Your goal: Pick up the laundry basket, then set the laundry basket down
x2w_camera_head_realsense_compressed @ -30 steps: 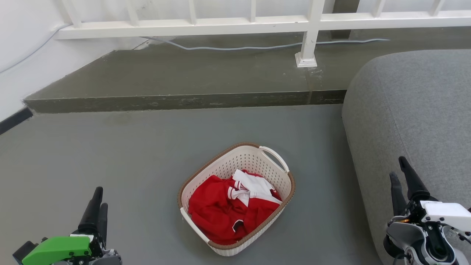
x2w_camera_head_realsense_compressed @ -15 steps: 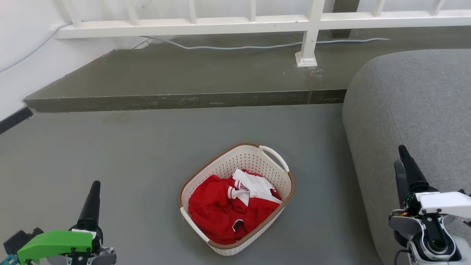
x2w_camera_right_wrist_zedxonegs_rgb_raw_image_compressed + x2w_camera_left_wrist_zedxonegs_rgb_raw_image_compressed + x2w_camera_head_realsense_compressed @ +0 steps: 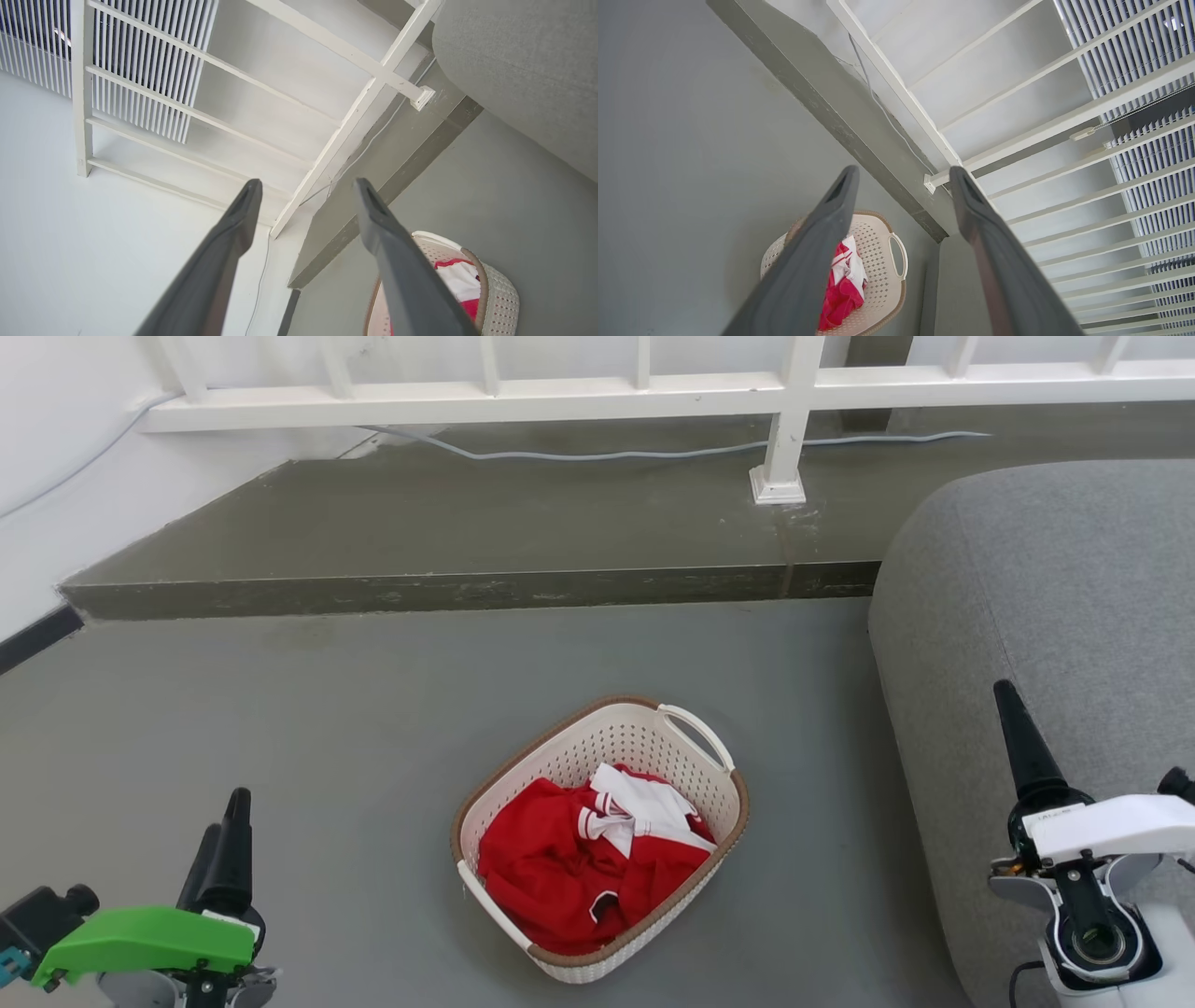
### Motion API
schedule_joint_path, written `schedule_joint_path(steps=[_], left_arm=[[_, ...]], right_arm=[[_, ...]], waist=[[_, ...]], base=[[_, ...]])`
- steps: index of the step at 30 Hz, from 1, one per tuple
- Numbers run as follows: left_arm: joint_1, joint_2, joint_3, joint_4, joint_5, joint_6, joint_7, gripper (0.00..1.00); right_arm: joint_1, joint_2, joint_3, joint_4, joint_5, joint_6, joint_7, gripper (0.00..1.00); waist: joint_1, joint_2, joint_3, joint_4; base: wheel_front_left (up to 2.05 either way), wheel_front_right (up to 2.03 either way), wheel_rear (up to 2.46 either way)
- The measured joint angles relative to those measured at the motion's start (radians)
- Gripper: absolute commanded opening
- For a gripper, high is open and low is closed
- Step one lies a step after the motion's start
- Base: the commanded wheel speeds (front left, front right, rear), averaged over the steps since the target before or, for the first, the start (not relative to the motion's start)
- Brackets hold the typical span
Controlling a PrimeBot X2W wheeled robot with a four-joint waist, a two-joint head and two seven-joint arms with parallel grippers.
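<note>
The laundry basket [image 3: 616, 739] sits on the floor [image 3: 327, 728], ahead of both grippers and between them, well apart from each. The left gripper [image 3: 224, 817] hovers out to one side and the right gripper [image 3: 1008, 705] to the other, near the grey sofa [image 3: 1074, 616]. In the wrist views both have their fingers spread wide with nothing between them. That flanking stance looks meant for a two-armed lift. The basket lies skewed, so its far handle [image 3: 698, 733] turns toward the right gripper and its near handle [image 3: 490, 905] toward the left one. The red and white clothes [image 3: 560, 877] heaped inside probably add little weight.
</note>
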Motion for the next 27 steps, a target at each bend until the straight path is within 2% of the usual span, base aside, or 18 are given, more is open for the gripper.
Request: schedule_joint_path(steps=[4, 12, 27], left_arm=[[0.0, 0.0, 0.0, -0.021, 0.068, 0.014, -0.012, 1.0], [-0.001, -0.002, -0.011, -0.054, 0.191, 0.021, -0.037, 1.0], [-0.001, -0.022, -0.012, -0.116, 0.388, 0.029, -0.089, 1.0]], right_arm=[[-0.001, -0.001, 0.0, -0.008, -0.079, -0.002, -0.011, 1.0], [-0.005, 0.0, 0.012, -0.038, -0.226, -0.035, -0.04, 1.0], [-0.007, 0.003, 0.061, -0.078, -0.455, -0.045, -0.09, 1.0]], waist=[[0.0, 0.0, 0.002, 0.0], [-0.0001, 0.0, 0.005, 0.0], [0.0, 0.0, 0.008, 0.001]], base=[[0.0, 0.0, 0.0], [0.0, 0.0, 0.0], [0.0, 0.0, 0.0]])
